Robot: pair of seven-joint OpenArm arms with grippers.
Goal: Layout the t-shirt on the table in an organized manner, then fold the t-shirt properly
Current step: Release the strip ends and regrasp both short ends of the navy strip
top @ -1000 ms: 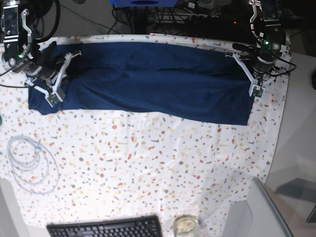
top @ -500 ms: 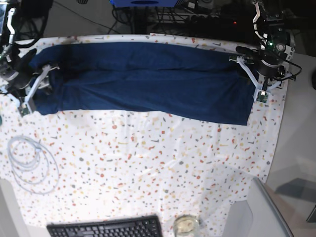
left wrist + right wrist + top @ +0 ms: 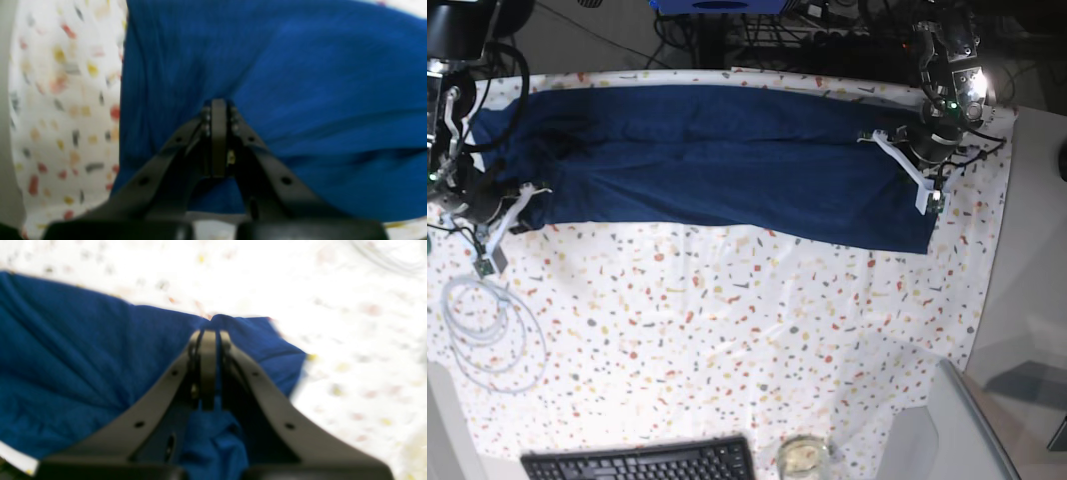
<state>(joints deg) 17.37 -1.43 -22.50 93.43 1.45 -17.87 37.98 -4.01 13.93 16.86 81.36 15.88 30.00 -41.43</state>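
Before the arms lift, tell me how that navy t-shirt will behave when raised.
The t-shirt will likely go limp and sag between its ends: it lies in soft wrinkles on the table. It probably bunches where pinched, as fabric gathers at the right tool. It looks light and unlikely to slip.

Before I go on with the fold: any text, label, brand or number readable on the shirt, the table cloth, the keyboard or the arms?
None can be read.
t-shirt: plain navy, no print or tag showing.
table: only coloured flecks, no writing.
keyboard: key legends too small to read.
left gripper and right gripper: no markings visible; both wrist views are blurred.
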